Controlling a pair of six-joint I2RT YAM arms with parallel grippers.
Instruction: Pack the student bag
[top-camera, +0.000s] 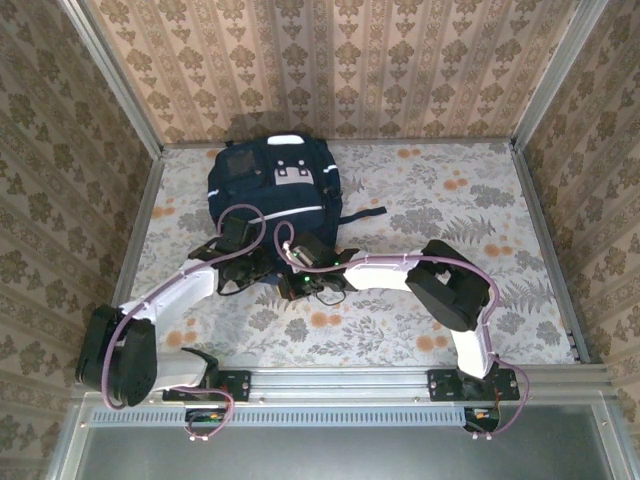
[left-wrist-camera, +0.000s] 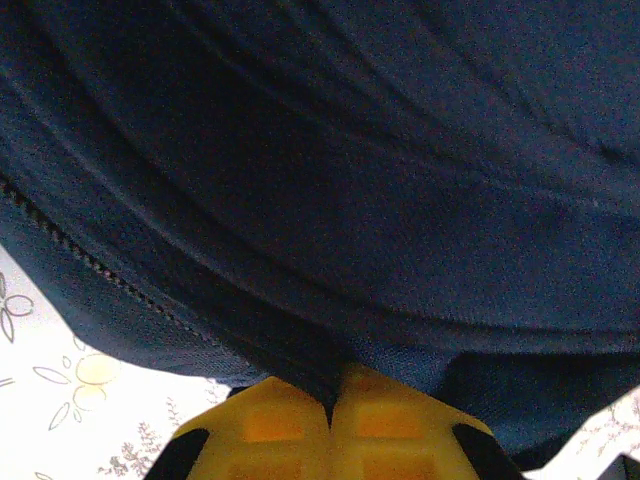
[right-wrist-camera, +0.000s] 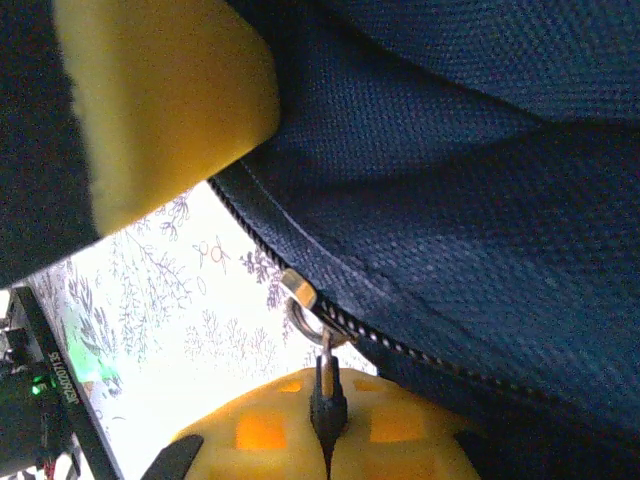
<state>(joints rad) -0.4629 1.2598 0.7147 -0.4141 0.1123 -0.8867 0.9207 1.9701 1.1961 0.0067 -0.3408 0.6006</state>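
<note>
We find the large navy woven-fabric student bag (top-camera: 272, 185) at the far edge of the flowered tabletop (top-camera: 450, 210). Our left gripper (left-wrist-camera: 333, 392) pinches a fold of its cloth in shut yellow jaws; our right gripper (right-wrist-camera: 325, 425) is clamped on the small dark zip pull (right-wrist-camera: 325, 380) below a metal slider (right-wrist-camera: 298, 290).

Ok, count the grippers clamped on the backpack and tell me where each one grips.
2. The left gripper pinches a fold of navy fabric on the student bag; the right gripper is shut on the zipper pull along its edge.
</note>
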